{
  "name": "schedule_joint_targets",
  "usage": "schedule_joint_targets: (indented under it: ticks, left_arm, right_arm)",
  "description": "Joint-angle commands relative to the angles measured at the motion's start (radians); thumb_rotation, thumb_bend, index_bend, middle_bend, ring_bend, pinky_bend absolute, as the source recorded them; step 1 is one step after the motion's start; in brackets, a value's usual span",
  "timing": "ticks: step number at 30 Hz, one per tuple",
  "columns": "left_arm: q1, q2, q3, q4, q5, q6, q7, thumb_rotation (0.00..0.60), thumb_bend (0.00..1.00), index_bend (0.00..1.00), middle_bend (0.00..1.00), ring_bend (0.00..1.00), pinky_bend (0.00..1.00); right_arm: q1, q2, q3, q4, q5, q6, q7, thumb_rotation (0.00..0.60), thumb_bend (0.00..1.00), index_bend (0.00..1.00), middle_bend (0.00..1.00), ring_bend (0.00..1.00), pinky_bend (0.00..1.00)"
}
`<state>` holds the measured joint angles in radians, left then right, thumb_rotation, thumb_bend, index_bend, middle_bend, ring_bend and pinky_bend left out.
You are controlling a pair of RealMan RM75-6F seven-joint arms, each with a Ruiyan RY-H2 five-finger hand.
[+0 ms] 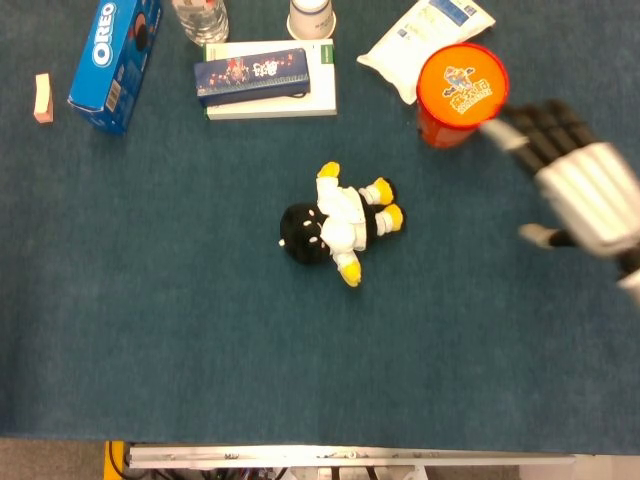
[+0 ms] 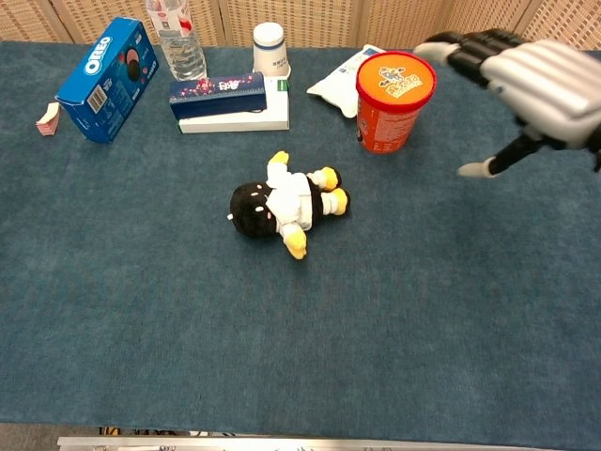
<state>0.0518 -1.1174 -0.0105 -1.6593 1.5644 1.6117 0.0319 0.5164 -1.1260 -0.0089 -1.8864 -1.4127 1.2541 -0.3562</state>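
Note:
A small plush doll (image 1: 335, 225) (image 2: 282, 205) with a black head, white shirt and yellow hands and feet lies on its back in the middle of the blue table cloth, with nothing touching it. My right hand (image 1: 575, 185) (image 2: 526, 77) hovers far off at the right edge, fingers spread, thumb pointing down, holding nothing. It is raised above the cloth, just right of an orange snack tub (image 1: 461, 93) (image 2: 394, 101). My left hand does not show in either view.
Along the far edge stand a blue Oreo box (image 1: 115, 62), a water bottle (image 2: 175, 39), a dark blue carton on a white box (image 1: 265, 78), a white cup (image 2: 269, 49) and a white pouch (image 1: 425, 40). A small pink block (image 1: 43, 97) lies far left.

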Motion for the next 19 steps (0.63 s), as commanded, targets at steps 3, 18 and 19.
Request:
schedule_joint_targets:
  ticks: [3,18,19]
  left_arm:
    - [-0.007,-0.002,-0.002,0.001,0.001,-0.005,0.003,0.600,0.25,0.00,0.00,0.00,0.02]
    - [-0.030,-0.004,-0.004,-0.021,0.019,-0.020,0.022,0.600,0.25,0.00,0.00,0.00,0.02]
    - [-0.031,-0.005,-0.003,-0.022,0.019,-0.022,0.025,0.600,0.25,0.00,0.00,0.00,0.02]
  right_arm:
    - [-0.153,0.110,-0.070,0.038,-0.060,0.147,0.136,0.600,0.00,0.00,0.00,0.00,0.00]
    - [-0.369,0.119,-0.084,0.223,-0.052,0.297,0.341,0.600,0.00,0.00,0.00,0.00,0.00]
    - [-0.372,0.117,-0.082,0.226,-0.055,0.296,0.347,0.600,0.00,0.00,0.00,0.00,0.00]
